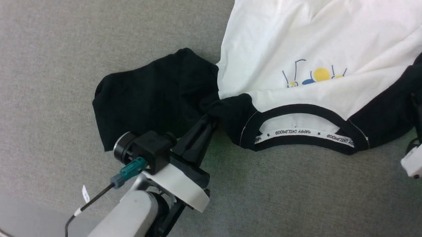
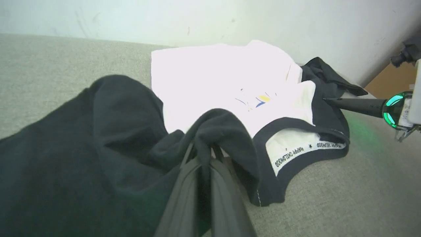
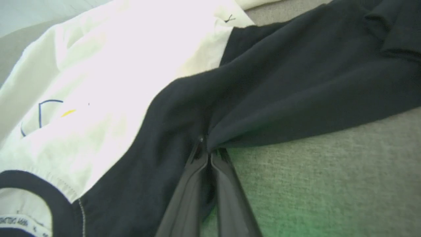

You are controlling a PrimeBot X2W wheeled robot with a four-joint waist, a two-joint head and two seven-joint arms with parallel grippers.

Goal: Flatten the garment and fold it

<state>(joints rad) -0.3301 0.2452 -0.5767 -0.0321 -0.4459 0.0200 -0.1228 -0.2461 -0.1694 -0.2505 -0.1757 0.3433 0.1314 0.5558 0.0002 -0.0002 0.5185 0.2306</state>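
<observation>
— Where's the garment lying?

— The white long-sleeved shirt [image 1: 307, 37] with black raglan sleeves is on the grey cloth-covered counter [image 1: 58, 37]. Its black ribbed collar [image 1: 304, 109] is turned to the near edge, and its body runs off towards the far edge by the pale wall [image 2: 98, 16]. It's rumpled, and a fold cuts across the small yellow-and-blue chest print [image 1: 316, 76].

— And the arms?

— The left gripper [image 1: 209, 123] comes in from the near edge. Its two long dark fingers are pressed together on a pinch of black cloth right beside the collar, where the shoulder meets the sleeve on the robot's left [image 1: 151, 91]. That sleeve is heaped in a dark bunch on the counter.

— The other one?

— The right gripper [image 3: 207, 147] has its fingers closed tight too, nipping the edge of the black sleeve on the robot's right [image 3: 296, 82]. The cloth puckers up into the tips.

— Can you read the lettered white neck tape [image 1: 303, 132]?

— "HAPPY CHILDHOOD", with little stars, inside the collar.
</observation>
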